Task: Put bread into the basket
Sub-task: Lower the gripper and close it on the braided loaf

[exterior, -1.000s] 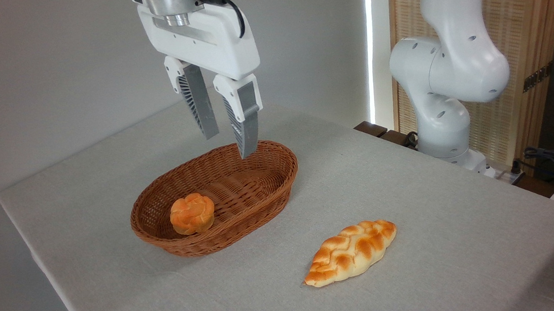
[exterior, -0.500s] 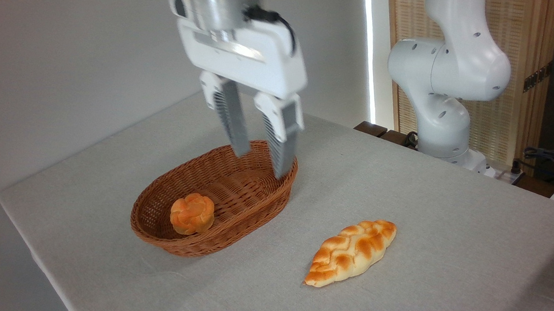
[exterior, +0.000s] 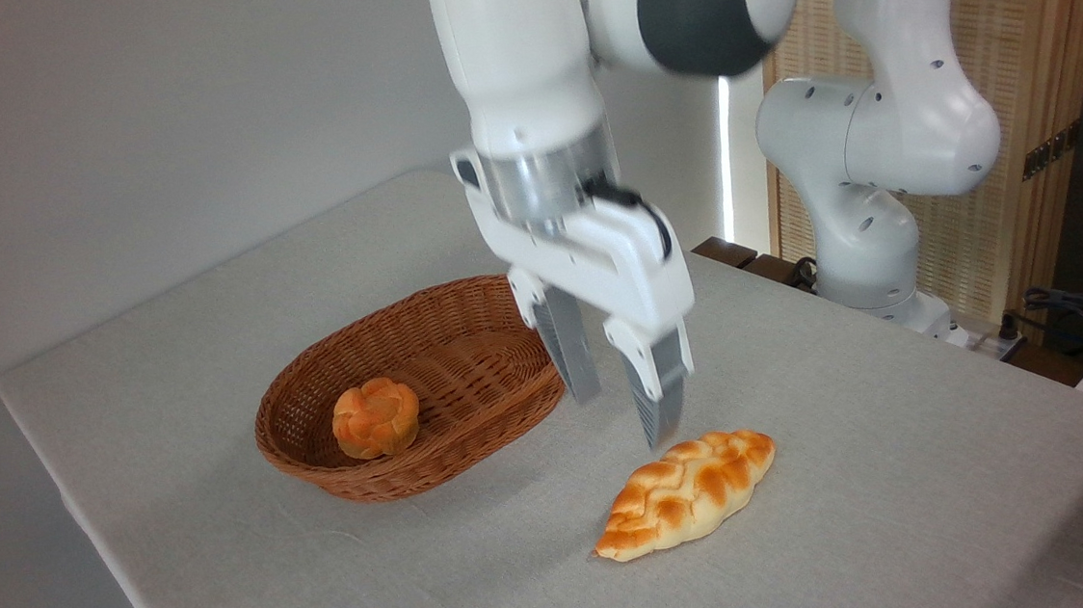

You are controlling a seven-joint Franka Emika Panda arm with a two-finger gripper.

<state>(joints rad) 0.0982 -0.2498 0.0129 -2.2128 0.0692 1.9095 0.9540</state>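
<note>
The bread (exterior: 685,494) lay flat on the table (exterior: 850,415), out in the open to the right of the basket (exterior: 413,387) and apart from it, its long axis running from lower left to upper right. Nothing touched it. Just above its upper-left side hung the gripper (exterior: 623,418), pointing down, its two fingers (exterior: 573,355) spread with a clear gap between them and nothing held in that gap. The nearer fingertip stood close over the loaf's upper-left edge; it did not touch the crust. The other finger hung in front of the basket's right rim. The basket sat on the cloth left of centre, with a bun (exterior: 375,417) resting inside near its left end. The arm (exterior: 875,123) rose from its base at the table's far right edge.
</note>
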